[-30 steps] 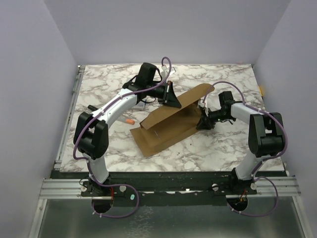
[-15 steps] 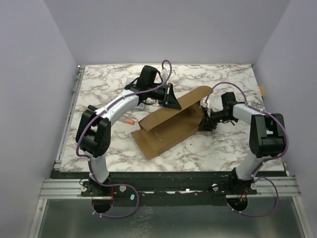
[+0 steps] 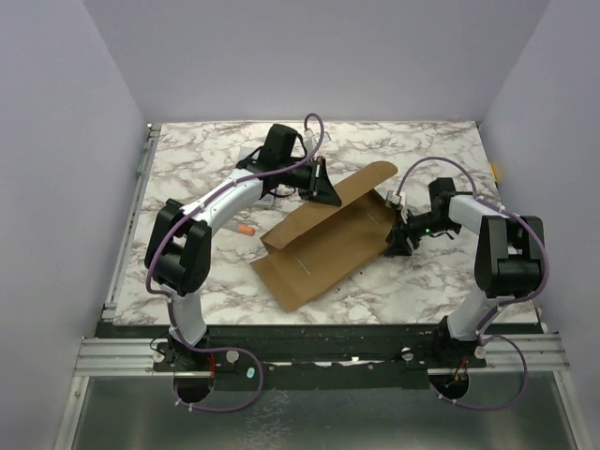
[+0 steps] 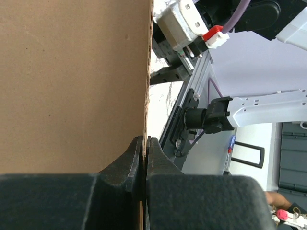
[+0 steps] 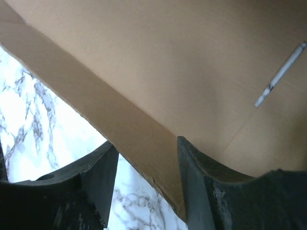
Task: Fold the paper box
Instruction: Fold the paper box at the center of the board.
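1. The box [image 3: 323, 248] is a plain brown cardboard sheet, die-cut and creased along straight fold lines.
2. Its long near panel lies flat on the marble table [image 3: 187, 169]. The far panel stands raised at a slant along a fold.
3. The raised panel ends at the far right in a flap with rounded corners. A short slit shows in the flat panel.
4. Location: the box sits at the middle of the table, between the two arms, with its long side running from near left to far right.
5. The left gripper [image 3: 325, 185] pinches the top edge of the raised panel. In the left wrist view, its jaws are pressed together with the cardboard edge between them.
6. The right gripper [image 3: 397, 242] sits at the right end of the box, low to the table. In the right wrist view, its fingers [image 5: 98, 179] are spread and a strip of the cardboard edge crosses the gap. The far finger is at the strip's edge, and the near one is apart from it.
7. Count: one box, two arms, two grippers.
8. One small orange item [image 3: 246, 228] lies on the table just left of the box, apart from it.
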`<state>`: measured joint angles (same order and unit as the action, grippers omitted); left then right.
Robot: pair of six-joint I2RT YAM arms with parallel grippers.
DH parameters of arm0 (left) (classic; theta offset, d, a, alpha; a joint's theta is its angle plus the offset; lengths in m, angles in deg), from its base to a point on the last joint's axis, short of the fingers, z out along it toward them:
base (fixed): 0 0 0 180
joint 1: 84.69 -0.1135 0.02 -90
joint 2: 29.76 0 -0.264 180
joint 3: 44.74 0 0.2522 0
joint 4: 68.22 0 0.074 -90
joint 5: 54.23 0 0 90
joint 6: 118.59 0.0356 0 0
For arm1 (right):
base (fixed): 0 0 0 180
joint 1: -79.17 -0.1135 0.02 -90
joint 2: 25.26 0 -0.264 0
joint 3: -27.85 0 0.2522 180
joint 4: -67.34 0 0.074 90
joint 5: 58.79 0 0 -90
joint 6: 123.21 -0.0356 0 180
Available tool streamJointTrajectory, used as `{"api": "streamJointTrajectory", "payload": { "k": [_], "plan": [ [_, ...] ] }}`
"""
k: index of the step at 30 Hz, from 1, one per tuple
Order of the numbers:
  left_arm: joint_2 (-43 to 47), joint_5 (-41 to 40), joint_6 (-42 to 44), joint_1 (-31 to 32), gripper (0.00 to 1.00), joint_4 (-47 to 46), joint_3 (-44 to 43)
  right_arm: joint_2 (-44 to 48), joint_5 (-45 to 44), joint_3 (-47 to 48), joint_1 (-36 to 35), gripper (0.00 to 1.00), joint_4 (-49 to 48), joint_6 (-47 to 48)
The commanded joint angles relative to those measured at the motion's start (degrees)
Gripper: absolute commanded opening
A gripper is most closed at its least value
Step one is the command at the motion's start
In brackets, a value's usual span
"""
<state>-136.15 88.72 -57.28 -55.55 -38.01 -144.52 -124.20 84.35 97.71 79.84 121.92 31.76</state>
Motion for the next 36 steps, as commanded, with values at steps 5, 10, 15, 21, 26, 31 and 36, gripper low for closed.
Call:
{"api": "streamJointTrajectory", "payload": {
  "k": [5, 10, 15, 21, 26, 31, 36],
  "plan": [
    [1.4, -2.1, 2.7, -1.5, 0.0, 3.6, -1.6, 4.5, 5.9, 5.4, 1.8, 0.66, 14.6, 4.1],
    [1.9, -2.2, 4.8, -1.5, 0.0, 4.5, -1.9, 5.7, 9.1, 11.4, 3.8, 0.72, 18.9, 0.2],
    [3.1, -2.2, 6.4, -1.5, 0.0, 4.9, -1.5, 6.0, 3.6, 11.6, 8.7, 0.72, 1.9, -20.2],
    [3.8, -1.2, 6.2, -1.5, 0.0, 5.0, -2.0, 0.2, -4.0, 9.5, 8.1, 0.75, -13.0, -26.0],
    [4.3, -0.8, 6.0, -1.4, 0.0, 4.9, -1.9, -4.8, -4.1, 11.0, 6.7, 0.74, -14.0, -27.2],
    [4.5, 0.2, 6.0, -1.5, 0.0, 4.7, -2.0, -6.7, -10.6, 10.3, 3.2, 0.63, -17.9, -29.8],
    [4.9, 1.4, 6.2, -1.5, 0.0, 4.7, -2.7, -5.1, -14.8, 10.0, 3.2, 0.27, -22.7, -31.5]
  ]
}}
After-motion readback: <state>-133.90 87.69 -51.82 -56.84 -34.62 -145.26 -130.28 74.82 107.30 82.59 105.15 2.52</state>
